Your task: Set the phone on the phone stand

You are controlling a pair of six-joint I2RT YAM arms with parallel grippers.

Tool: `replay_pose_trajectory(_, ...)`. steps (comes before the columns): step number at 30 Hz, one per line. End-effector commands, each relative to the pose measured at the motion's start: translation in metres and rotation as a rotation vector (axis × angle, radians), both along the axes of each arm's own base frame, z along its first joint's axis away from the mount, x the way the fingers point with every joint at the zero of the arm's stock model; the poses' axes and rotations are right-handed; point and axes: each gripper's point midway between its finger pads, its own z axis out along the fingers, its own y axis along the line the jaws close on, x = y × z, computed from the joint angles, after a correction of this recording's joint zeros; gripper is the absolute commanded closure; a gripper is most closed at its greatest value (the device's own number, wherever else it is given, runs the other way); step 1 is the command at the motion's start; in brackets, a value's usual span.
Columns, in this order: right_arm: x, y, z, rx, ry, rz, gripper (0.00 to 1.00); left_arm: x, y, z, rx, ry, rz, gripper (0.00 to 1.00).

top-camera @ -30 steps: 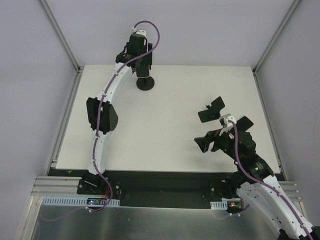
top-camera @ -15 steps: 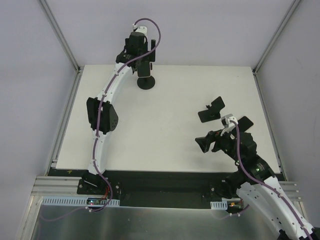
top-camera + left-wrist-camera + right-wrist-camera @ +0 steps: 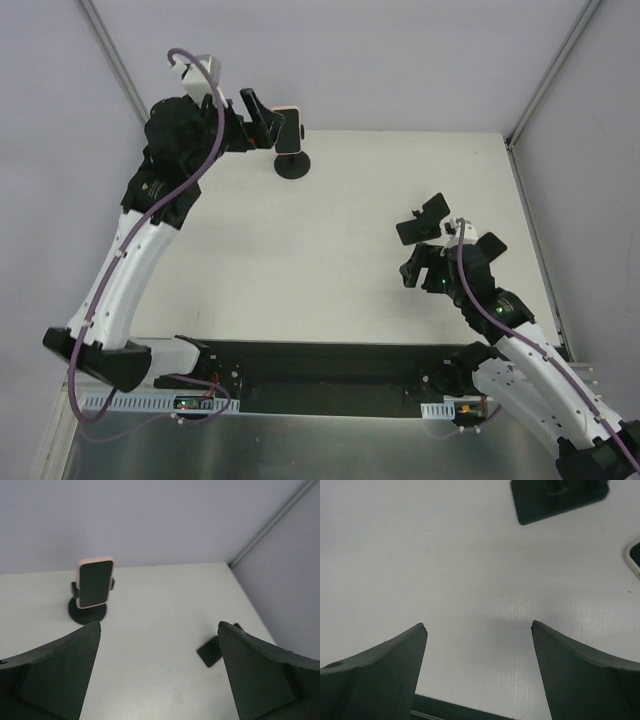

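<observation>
**Left arm backing off, phone sitting in the stand**

Since a second ago the left arm point(image 3: 130, 260) is swinging up and out toward the far-left corner. Its jaws are no longer hanging over the phone stand point(image 3: 292, 166). The right arm point(image 3: 500, 320) is creeping slightly toward the black holder point(image 3: 424, 220).

- Phone point(image 3: 290, 128): resting in the stand's cradle at the far edge of the worktop point(image 3: 340, 280). A second phone is still lying beside the black holder.
- Left jaws: spread wide, gripping nothing, well away from the phone. The phone is lying straight ahead of them with its long axis upright. The left arm is much the nearer; the right is sitting well apart.
- Right jaws: also spread and empty, hovering over bare worktop near the holder.

Views are differing:
- Top view is giving the phone's dark screen and pale case.
- Left wrist view is showing the phone point(image 3: 95, 582) face-on, dark screen in a pale case, standing over the round base point(image 3: 87, 612), with the black holder point(image 3: 214, 651) off to the right.
- Right wrist view is showing only the holder point(image 3: 559, 496) and a pale-rimmed corner of the second phone, cut off at the frame edge.
</observation>
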Motion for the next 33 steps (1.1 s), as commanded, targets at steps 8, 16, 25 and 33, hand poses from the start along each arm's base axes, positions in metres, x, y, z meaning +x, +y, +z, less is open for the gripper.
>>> replay_pose_trajectory(8,0.085,-0.041,0.008,0.235,0.17,-0.289,0.06,-0.102,-0.108,-0.063,-0.264,0.307,-0.635,0.14)
replay_pose_trajectory(16,0.151,-0.041,-0.01,0.33,0.1,-0.257,0.17,-0.148,-0.101,-0.125,-0.026,0.243,-0.668,0.14)
replay_pose_trajectory(25,0.199,-0.044,-0.052,0.403,0.0,-0.314,0.31,-0.165,-0.097,-0.15,0.08,0.232,-0.664,0.14)
replay_pose_trajectory(33,0.207,-0.034,-0.068,0.389,-0.065,-0.223,0.66,-0.173,-0.107,-0.168,0.093,0.277,-0.663,0.16)
